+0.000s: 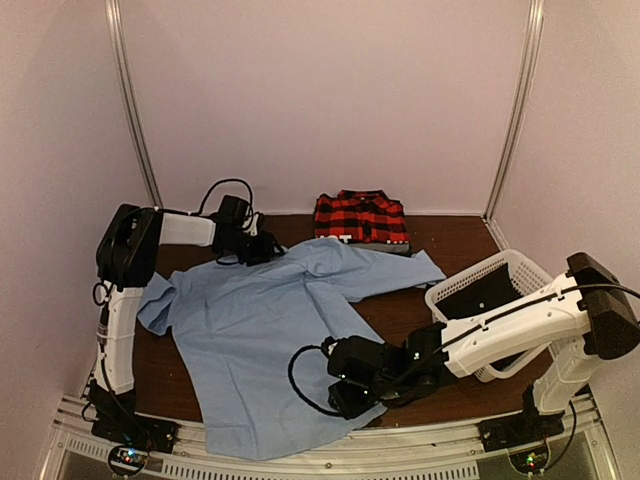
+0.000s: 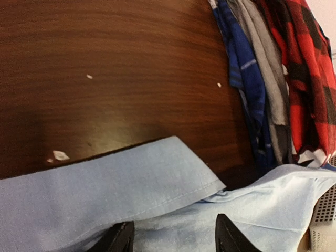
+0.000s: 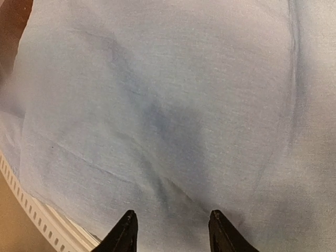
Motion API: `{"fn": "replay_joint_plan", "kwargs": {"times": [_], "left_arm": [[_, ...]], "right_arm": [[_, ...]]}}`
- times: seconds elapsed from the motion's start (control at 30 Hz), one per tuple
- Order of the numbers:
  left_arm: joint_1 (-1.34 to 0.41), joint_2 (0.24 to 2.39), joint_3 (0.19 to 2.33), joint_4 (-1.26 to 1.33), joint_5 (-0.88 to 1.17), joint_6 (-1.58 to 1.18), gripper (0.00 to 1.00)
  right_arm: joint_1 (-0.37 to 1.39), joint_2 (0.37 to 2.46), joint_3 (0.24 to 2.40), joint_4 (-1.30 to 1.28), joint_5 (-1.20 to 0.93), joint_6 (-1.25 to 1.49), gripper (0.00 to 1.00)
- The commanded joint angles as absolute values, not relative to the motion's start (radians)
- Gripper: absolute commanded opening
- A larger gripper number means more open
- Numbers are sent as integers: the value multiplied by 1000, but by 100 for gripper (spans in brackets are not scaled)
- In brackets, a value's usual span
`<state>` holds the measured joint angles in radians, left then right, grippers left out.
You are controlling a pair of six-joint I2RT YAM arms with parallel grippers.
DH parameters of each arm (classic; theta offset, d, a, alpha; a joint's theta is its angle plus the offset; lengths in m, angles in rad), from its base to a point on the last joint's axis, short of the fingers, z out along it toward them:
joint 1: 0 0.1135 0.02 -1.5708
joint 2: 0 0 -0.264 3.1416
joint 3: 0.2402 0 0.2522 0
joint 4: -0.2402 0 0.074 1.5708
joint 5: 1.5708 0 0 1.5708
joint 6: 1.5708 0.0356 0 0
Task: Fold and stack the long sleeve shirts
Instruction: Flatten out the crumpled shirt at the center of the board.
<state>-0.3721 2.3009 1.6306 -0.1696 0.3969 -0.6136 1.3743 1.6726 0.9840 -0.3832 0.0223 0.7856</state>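
The left gripper (image 2: 176, 239), fingers spread, sits over the light blue shirt (image 2: 131, 184), with brown table (image 2: 105, 63) beyond it and the red-and-black plaid shirt (image 2: 307, 68) beside it

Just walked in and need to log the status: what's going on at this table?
Both arms are working on the light blue shirt, which lies spread out and rumpled on the wooden table, not yet folded. The left gripper is open over the shirt's far edge, and the right gripper is open over its near hem. The red-and-black plaid shirt sits folded on a small pile at the back. A white mesh basket stands on the right.
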Motion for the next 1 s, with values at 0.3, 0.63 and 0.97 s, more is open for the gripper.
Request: {"fn": "replay_joint_plan", "kwargs": {"times": [0.3, 0.63, 0.97], "left_arm": [[-232, 2355, 1707, -134, 314, -705, 55], [-189, 2484, 1937, -232, 340, -678, 55], [-190, 2461, 2094, -298, 421, -626, 55]], "right_arm": [[1269, 1731, 924, -203, -59, 805, 48], [1269, 1741, 905, -207, -79, 816, 48], [1215, 1624, 1057, -356, 66, 733, 49]]}}
